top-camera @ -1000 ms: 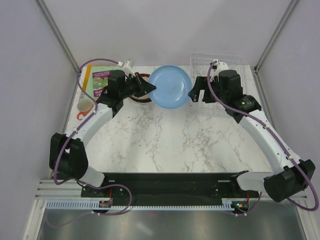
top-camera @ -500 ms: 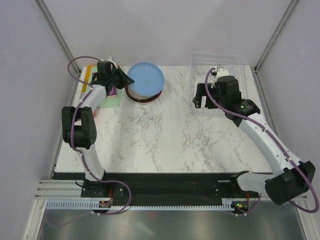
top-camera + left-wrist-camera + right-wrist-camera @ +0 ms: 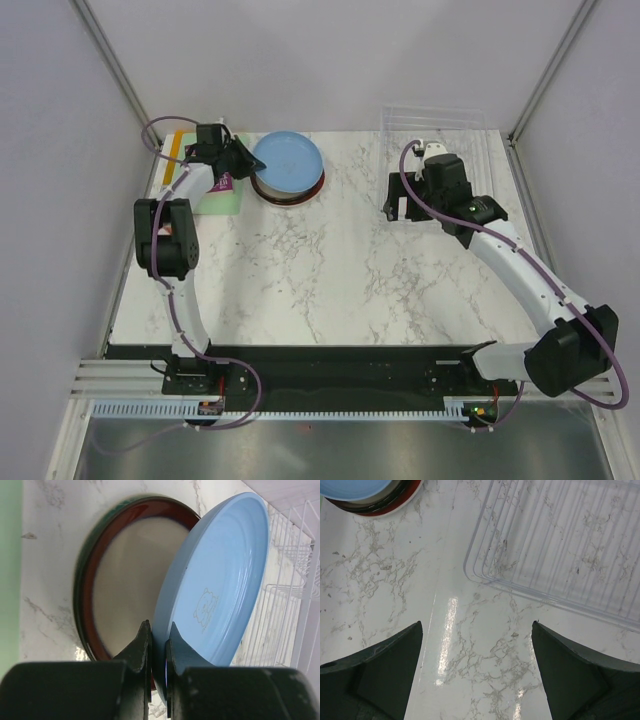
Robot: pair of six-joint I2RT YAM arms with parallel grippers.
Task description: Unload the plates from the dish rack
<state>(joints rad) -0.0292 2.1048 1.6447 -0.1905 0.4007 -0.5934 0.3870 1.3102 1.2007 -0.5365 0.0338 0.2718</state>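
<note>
Looking down from above, the left tool [image 3: 248, 160] reaches to the far left of the marble surface [image 3: 330, 270] and pinches the rim of the light blue plate [image 3: 290, 158]. That plate sits over a stack of plates [image 3: 290, 197], just beside a green book [image 3: 222, 200]. The clear dish rack [image 3: 440, 120] lies at the far right, with the right tool [image 3: 397, 205] by its near left corner.

On the left wrist camera, the left tool [image 3: 157, 647] is clenched on the light blue plate [image 3: 220, 575], which tilts above a dark red-rimmed plate [image 3: 125, 580] with a cream centre.

On the right wrist camera, the right tool [image 3: 476, 627] is spread wide, grasping nothing, over the surface beside the dish rack [image 3: 560, 540]; the stack of plates [image 3: 385, 502] shows at top left.
</note>
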